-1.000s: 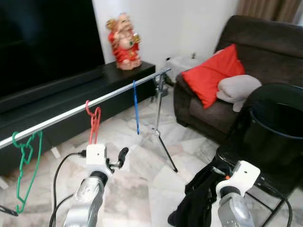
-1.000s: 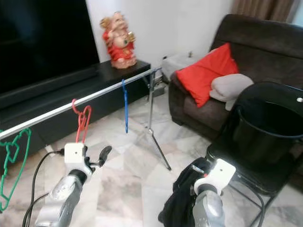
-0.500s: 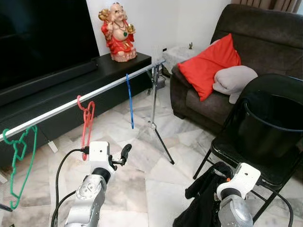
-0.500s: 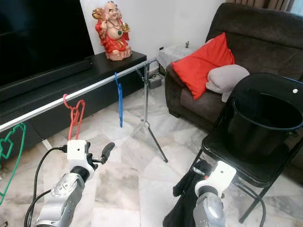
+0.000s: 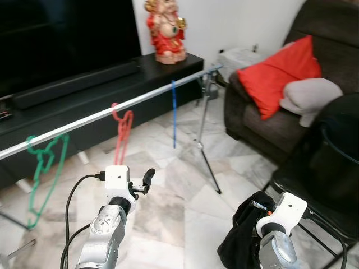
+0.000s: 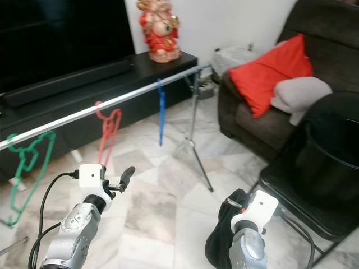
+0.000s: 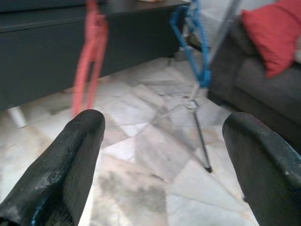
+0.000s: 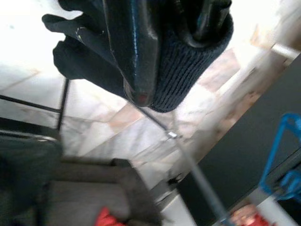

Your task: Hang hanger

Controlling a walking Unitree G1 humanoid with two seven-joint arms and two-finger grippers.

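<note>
**Carrying the load toward the rail**

The right gripper (image 8: pixel 155 52) is clamped on a dark knitted garment (image 5: pixel 244 230), held low beside the black chair (image 6: pixel 314 185) — whether a hanger sits inside the cloth cannot be told. The left gripper (image 7: pixel 162 155) is held out in front with its fingers (image 7: pixel 70 160) spread wide and nothing between them. Ahead, the metal rail (image 5: pixel 112 112) carries a green hanger (image 5: pixel 42 171), a red hanger (image 5: pixel 122 134) and a blue hanger (image 5: pixel 174 115). This looks like the approach step; next the right arm must lift its load to a free stretch of rail.
</note>
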